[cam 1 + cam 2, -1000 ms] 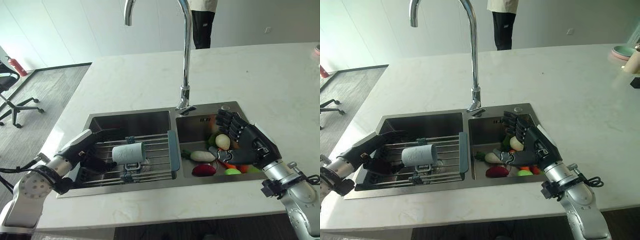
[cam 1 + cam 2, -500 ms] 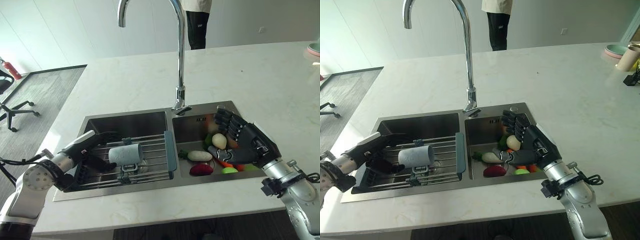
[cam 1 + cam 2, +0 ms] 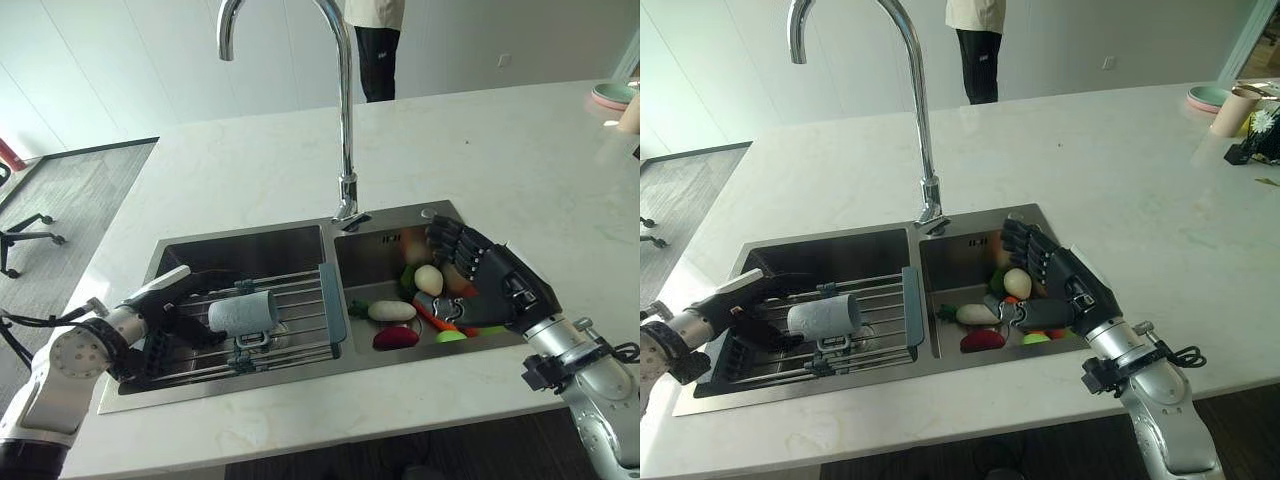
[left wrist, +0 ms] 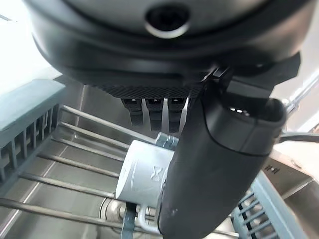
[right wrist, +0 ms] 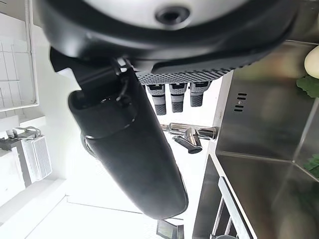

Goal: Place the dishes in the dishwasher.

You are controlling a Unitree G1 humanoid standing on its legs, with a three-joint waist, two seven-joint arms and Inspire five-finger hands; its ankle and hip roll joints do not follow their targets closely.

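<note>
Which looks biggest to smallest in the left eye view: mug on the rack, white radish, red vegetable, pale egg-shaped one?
1. mug
2. white radish and red vegetable: look about alike, not ranked
3. pale egg-shaped one, partly behind the right hand

A white marble bench (image 3: 1120, 190) is carrying a double steel sink (image 3: 970, 250) sunk into it, just ahead of both hands. Well beyond the right hand (image 3: 1060, 290), a pink cup (image 3: 1230, 110) and stacked plates (image 3: 1202, 98) are sitting at its far corner.
</note>
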